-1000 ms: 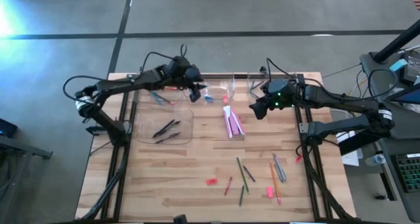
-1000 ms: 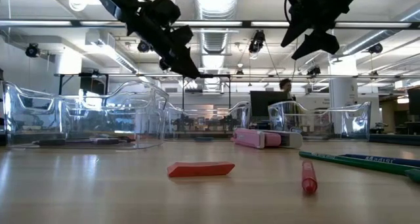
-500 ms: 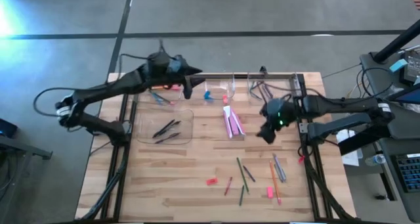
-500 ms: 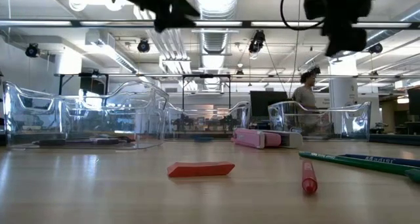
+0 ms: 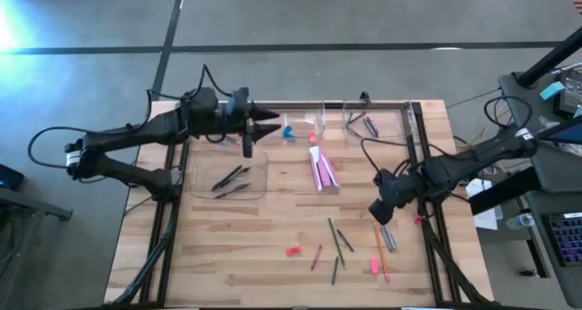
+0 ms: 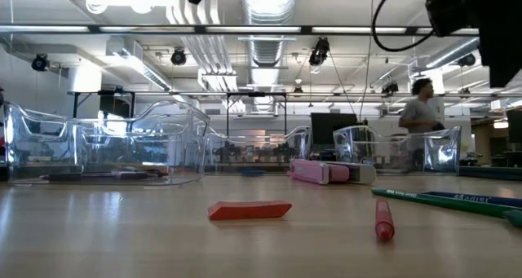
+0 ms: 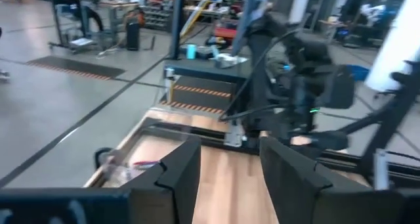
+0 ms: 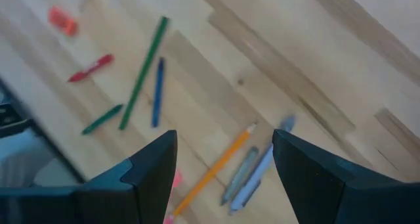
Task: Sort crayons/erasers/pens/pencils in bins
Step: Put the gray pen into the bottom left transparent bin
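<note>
1. Your left tool [image 5: 273, 121], fingers apart and empty, hangs over the bins [image 5: 227, 175] at the surface's [image 5: 273, 221] far edge; swinging low could knock them.
2. Your right tool [image 8: 223, 159], open and empty, hovers over loose pens [image 5: 387, 234] near the right edge; it could pinch two together.
3. The wide bin holds dark pens; erasers [image 5: 293, 251] lie near the front edge.

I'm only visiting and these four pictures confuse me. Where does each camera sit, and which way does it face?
High view: above, looking straight down on the table; both arms show, left gripper and right gripper.
Low view: at table-top height, looking level past a red eraser into the room; dark arm parts show at the top.
Left wrist view: on the left arm, looking past its own fingers across the table.
Right wrist view: on the right arm, looking down past its open fingers.
Shared: the orange pencil, in the right wrist and high views.
</note>
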